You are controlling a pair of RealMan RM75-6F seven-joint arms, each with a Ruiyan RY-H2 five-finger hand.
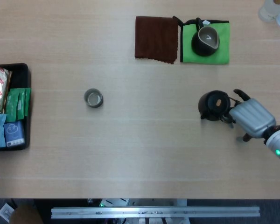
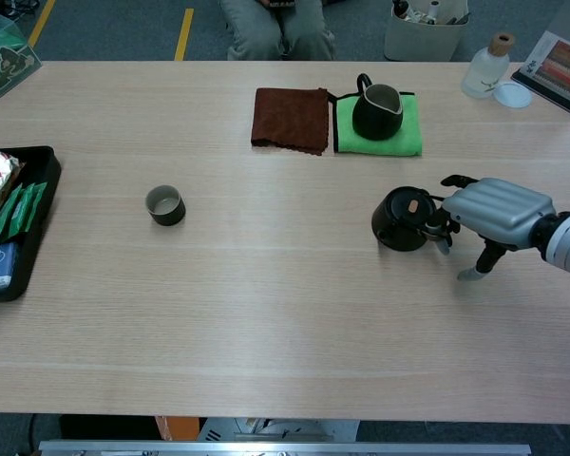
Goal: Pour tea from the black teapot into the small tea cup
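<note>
Black teapot (image 1: 213, 105) at right of centre in the head view, upright on the pale wooden table (image 1: 144, 154), small tea cup (image 1: 93, 98) well apart to its left. Right hand (image 1: 251, 116) just beside the teapot's right side, fingertips reaching its handle; whether actually gripping, cannot tell. Black pitcher (image 1: 205, 40) on green cloth (image 1: 221, 51) at upper right, brown cloth (image 1: 156, 39) beside.

Chest view: same teapot (image 2: 402, 218) right of centre, cup (image 2: 164, 204) at left. Right hand (image 2: 494, 214) half open against the handle, thumb pointing down toward the table. Black tray (image 2: 40, 176) of packets at left edge.

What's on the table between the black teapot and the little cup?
Nothing: only bare table lies between the black teapot and the small tea cup, clearest in the head view.
</note>
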